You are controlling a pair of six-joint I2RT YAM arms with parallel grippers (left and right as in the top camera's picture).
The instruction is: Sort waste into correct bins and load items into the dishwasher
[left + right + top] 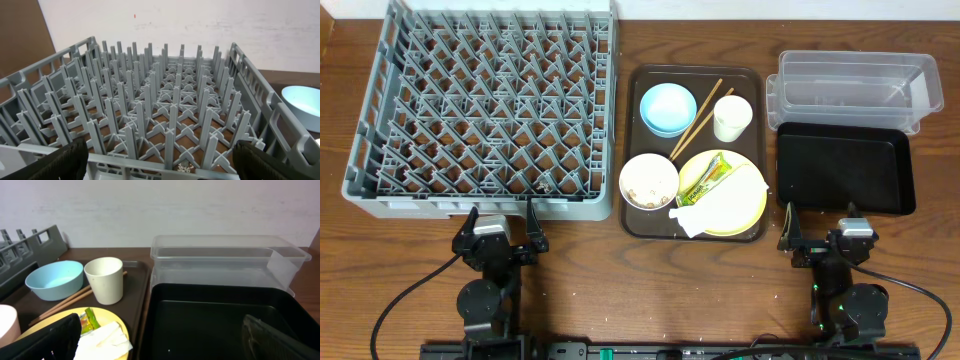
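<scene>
Left of the brown serving tray [745, 80] the grey dish rack [485, 105] is seen, its far edge cut off; the left gripper [503, 215] is held at its near side, jaws spread. On the tray are set blue bowl [667, 108], white bowl [648, 181] with scraps [642, 190], chopsticks [695, 120], cup [732, 118], and yellow plate [755, 205] half hidden under wrapper [710, 177] and napkin [720, 205]. Right of it lie clear tub [855, 88] and black tray [845, 168], the right gripper [819, 222] nearer, jaws spread.

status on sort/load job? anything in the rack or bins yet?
Done: nothing; the dish rack, clear tub and black tray are empty. In hand: nothing; left gripper and right gripper are open, parked at the near edge. To do: wrapper, napkin, plate, blue bowl, cup, chopsticks and white bowl with scraps all sit on the brown tray.
</scene>
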